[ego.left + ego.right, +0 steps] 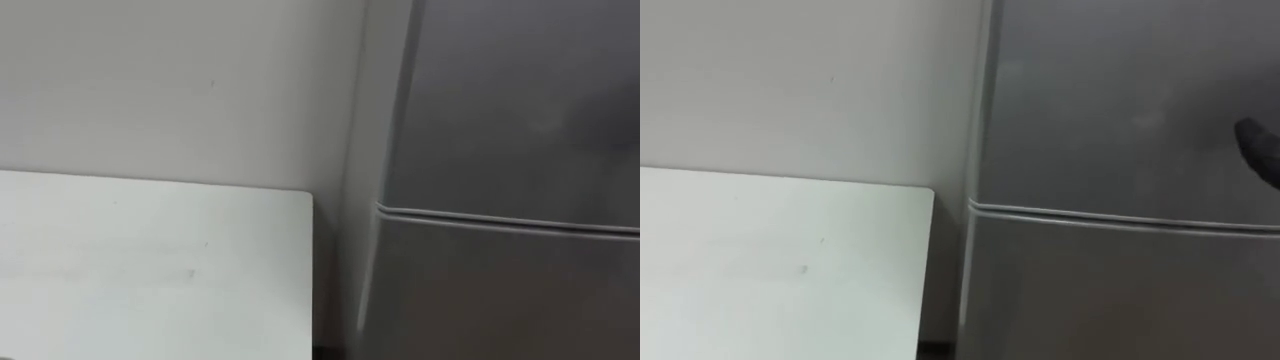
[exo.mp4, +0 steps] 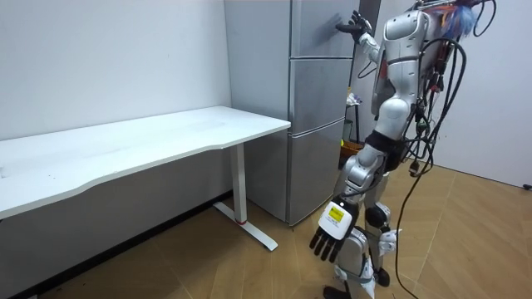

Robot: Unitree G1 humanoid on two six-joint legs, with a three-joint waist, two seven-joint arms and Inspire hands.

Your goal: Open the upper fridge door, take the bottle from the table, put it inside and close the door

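Where the bottle lies cannot be told; neither of the 2 hands holds it. The silver fridge (image 2: pixel 317 100) is closed, its upper door (image 1: pixel 520 100) shut. The right hand (image 2: pixel 356 25), fingers spread loose, is raised at that door, near its edge on the room view's right. The left hand (image 2: pixel 332 229) hangs relaxed and empty by the thigh. A white desk (image 2: pixel 166 137) stands just beside the fridge.

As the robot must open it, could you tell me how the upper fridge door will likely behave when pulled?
The upper fridge door looks rigid and smooth, with no handle in sight, so the right hand may slip on it. It sits shut above the lower door, so it probably resists at first. The left hand hangs idle.
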